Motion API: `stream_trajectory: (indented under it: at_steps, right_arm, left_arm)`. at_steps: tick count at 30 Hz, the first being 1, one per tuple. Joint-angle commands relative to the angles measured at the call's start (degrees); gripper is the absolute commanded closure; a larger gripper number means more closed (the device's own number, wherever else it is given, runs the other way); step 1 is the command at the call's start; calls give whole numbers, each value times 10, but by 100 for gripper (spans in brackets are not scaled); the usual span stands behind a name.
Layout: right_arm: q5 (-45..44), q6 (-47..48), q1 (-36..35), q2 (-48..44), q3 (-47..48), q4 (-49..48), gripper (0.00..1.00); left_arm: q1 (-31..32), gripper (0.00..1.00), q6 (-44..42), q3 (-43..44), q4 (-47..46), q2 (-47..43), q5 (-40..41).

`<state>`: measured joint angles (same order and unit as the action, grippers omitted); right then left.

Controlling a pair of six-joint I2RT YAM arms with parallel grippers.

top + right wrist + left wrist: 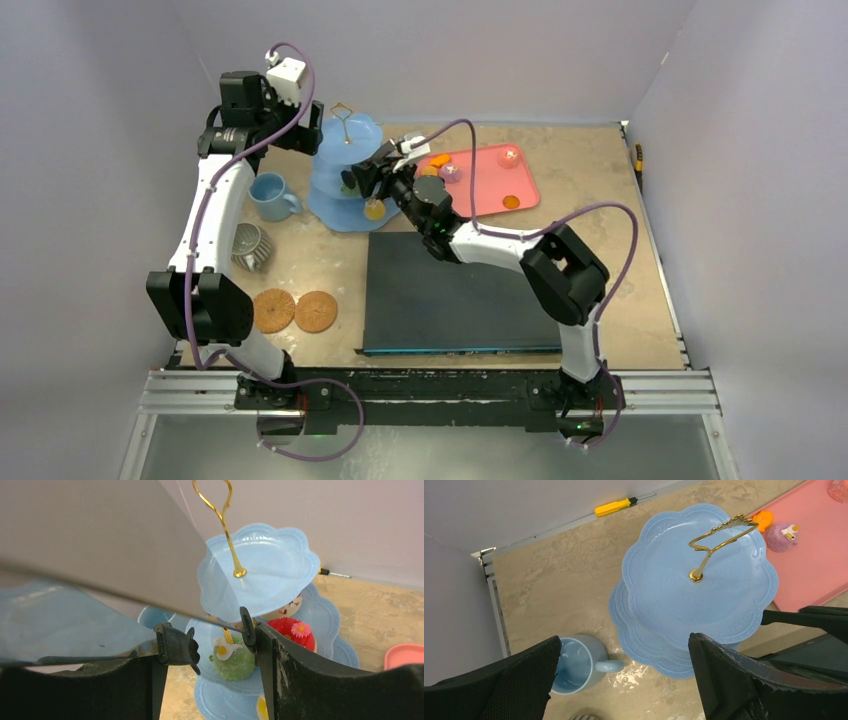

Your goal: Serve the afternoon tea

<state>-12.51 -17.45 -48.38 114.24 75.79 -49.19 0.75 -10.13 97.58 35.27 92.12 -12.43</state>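
The light-blue three-tier stand (345,160) stands at the back left, its top tier (699,575) bare. In the right wrist view its middle tier holds a green cake (232,657), a red cake (292,632) and a pale cake (286,611); a yellow cake (374,210) lies on the bottom tier. My right gripper (362,182) (210,655) is part open on the black tongs (175,647), whose open tips flank the green cake. My left gripper (300,130) (624,645) is open and empty above the light-blue mug (270,195) (574,665).
The pink tray (495,185) right of the stand holds a purple cake (451,172), a red one (509,157) and three orange ones. A dark mat (450,290) lies centre front. Two cork coasters (295,311) and a ribbed grey cup (250,247) sit left. A yellow screwdriver (616,507) lies by the wall.
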Motion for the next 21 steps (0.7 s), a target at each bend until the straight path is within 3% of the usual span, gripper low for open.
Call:
stream_trajectory:
  at_steps: [1, 6, 12, 21]
  right_arm:
    - [5, 12, -4, -73, -30, -22, 37]
    - [-12, 20, 12, -119, -90, -7, 37]
    - [-9, 14, 91, -161, -168, -15, 37]
    - [-6, 62, 178, -98, -141, -4, 37]
  left_arm:
    - [-4, 2, -1, -4, -15, -29, -13]
    - [-4, 2, 0, -6, -14, -30, -14]
    - [-4, 2, -4, -4, -15, -27, -31]
    - [-4, 2, -8, 4, -13, -16, -54]
